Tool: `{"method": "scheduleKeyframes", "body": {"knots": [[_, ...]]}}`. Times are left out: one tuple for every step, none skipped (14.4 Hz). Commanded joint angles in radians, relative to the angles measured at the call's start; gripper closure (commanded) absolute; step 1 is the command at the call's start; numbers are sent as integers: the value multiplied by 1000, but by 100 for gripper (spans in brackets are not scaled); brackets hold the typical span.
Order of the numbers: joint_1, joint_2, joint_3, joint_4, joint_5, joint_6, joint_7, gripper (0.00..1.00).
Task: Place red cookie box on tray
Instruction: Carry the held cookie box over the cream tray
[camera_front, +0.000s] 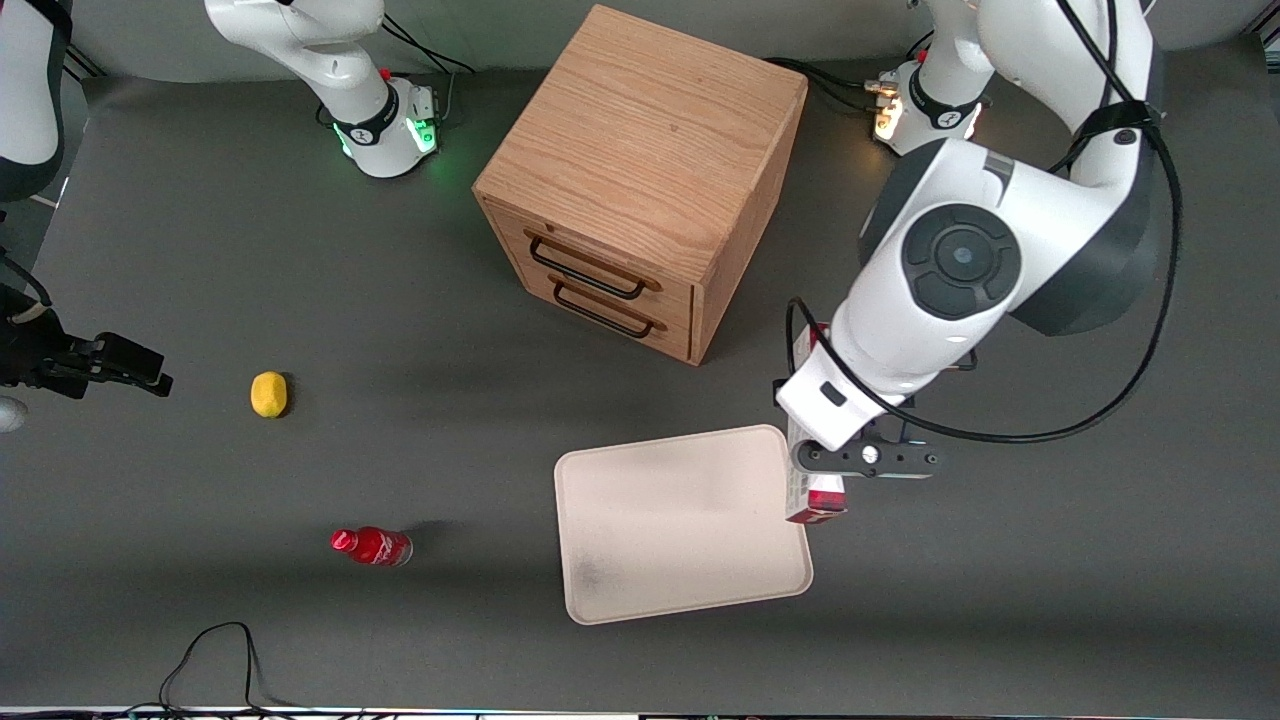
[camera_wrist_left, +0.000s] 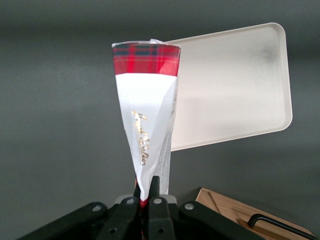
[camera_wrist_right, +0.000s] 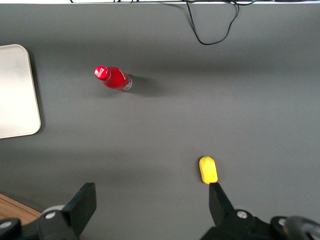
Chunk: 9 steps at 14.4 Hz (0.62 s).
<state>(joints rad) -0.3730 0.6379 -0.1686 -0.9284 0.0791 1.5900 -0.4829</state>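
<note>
The red cookie box (camera_wrist_left: 146, 120) is held clamped between the fingers of the gripper (camera_front: 868, 457), lifted off the table and hanging below it over the edge of the tray (camera_front: 680, 590) toward the working arm. The carrying step is judged to be under way. Next, the box should be shifted inward over the tray's bare middle, lowered and released.
</note>
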Motion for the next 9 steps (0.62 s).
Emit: {"method": "scheduleKeyframes", "body": {"knots": [[-18,40,17,53,18,31,-71,100],[-18,51,17,45,19,45,-88,100],[-18,58,15,39,19,57,-118,100],[-24,68,15,31,24,64,-137,100],[-27,81,15,28,27,79,-147,100],[-27,88,15,13,31,99,-169,100],[-27,97,15,-3,37,120,-201,100],[-27,106,15,-30,54,145,-215,100],[-27,109,14,-56,65,174,-215,100]]}}
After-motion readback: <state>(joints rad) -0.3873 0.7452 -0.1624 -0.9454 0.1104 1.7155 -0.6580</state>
